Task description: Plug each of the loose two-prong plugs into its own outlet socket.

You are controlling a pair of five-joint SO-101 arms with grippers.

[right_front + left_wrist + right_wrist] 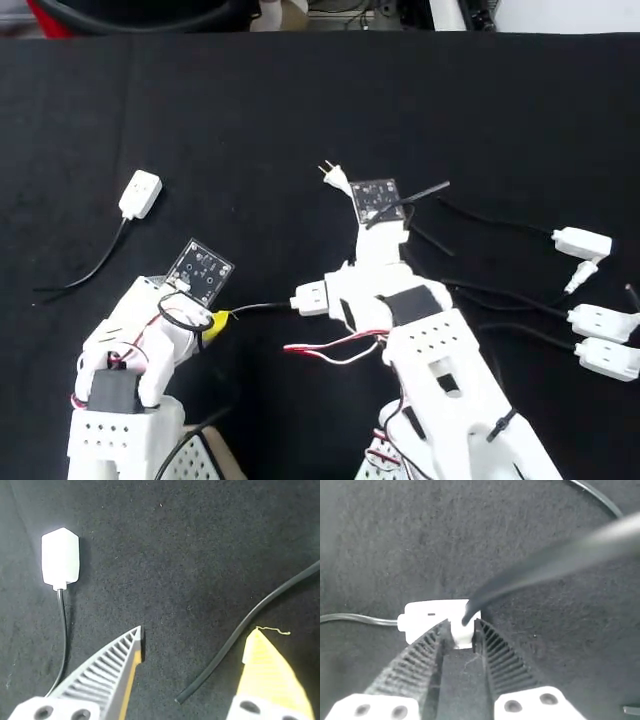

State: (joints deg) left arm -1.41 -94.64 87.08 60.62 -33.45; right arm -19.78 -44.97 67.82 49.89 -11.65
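Because your right gripper point(461, 626) is pinched tight on a white plug point(463, 638), with the plug's black cord point(545, 562) rising away past the wrist, you hold the plug body by its sides and leave its front free to meet a socket. That socket point(426, 617) lies flat on the black cloth point(380, 540) right at the fingertips. It touches the plug beside one finger, and its own cable point(360, 618) runs off away from the grip. I cannot tell whether the prongs are in the slots or only butted against the face, because the plug and fingers hide them. My reading is that you are at the insertion step for this pair, and a side hold suits a straight push.

Your left gripper point(197, 632) is spread wide and grips nothing. The cut end of a black cable point(215, 656) lies between its fingers, nearer the yellow finger point(265, 670). From the high view this looks like the tail of the same socket point(312, 297), so the left gripper sits where it could pin that tail and stop the socket sliding under the push. Well ahead of the left fingers, towards the grey finger's side, a second socket point(60, 557) waits untouched. Beyond the right wrist a loose plug point(333, 177) lies with both prongs bare, so that one is not yet plugged in.
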